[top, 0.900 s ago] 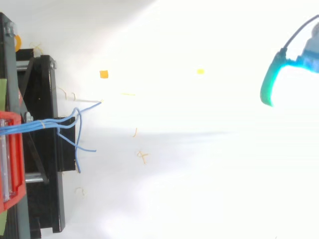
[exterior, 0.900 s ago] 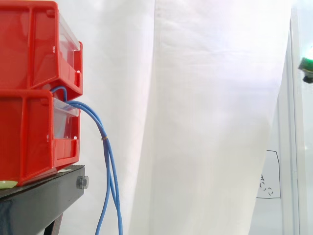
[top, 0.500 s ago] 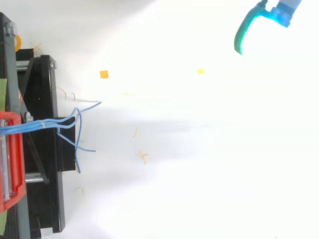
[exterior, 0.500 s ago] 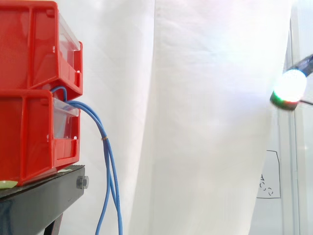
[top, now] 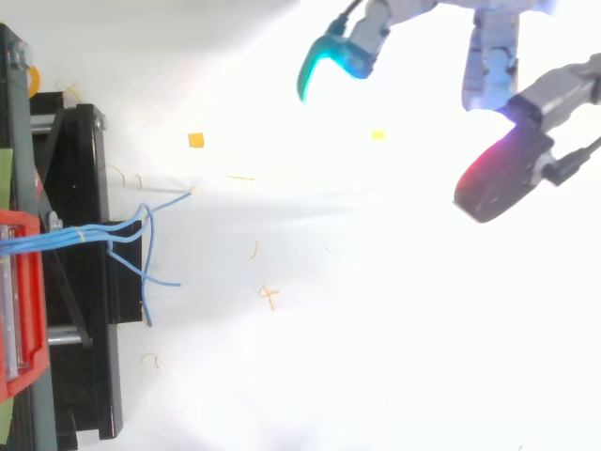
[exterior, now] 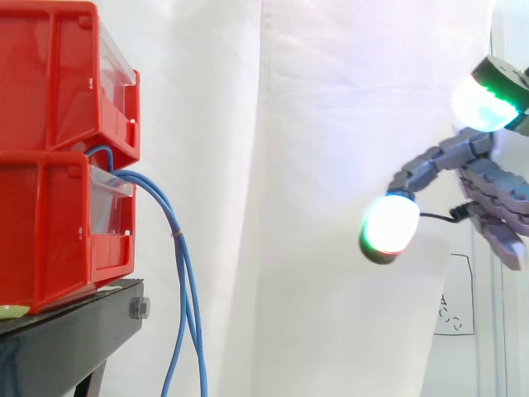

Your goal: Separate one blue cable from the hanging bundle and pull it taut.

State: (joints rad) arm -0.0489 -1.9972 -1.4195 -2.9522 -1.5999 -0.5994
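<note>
Hand (exterior: 453, 154) spread and empty, well apart from the blue cable bundle (exterior: 183, 281).
The bundle spills over the front edge of the lower red bin (exterior: 50, 240) and hangs past the black stand's (exterior: 74, 331) front edge. It looks thin, light, limp and probably slippery, so it is best pinched below its tie (exterior: 176, 234), where the strands part.

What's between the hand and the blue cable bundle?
Nothing solid. Side view: only white curtain behind the gap from hand to blue cable bundle. Top view: small orange scraps lying below.
</note>
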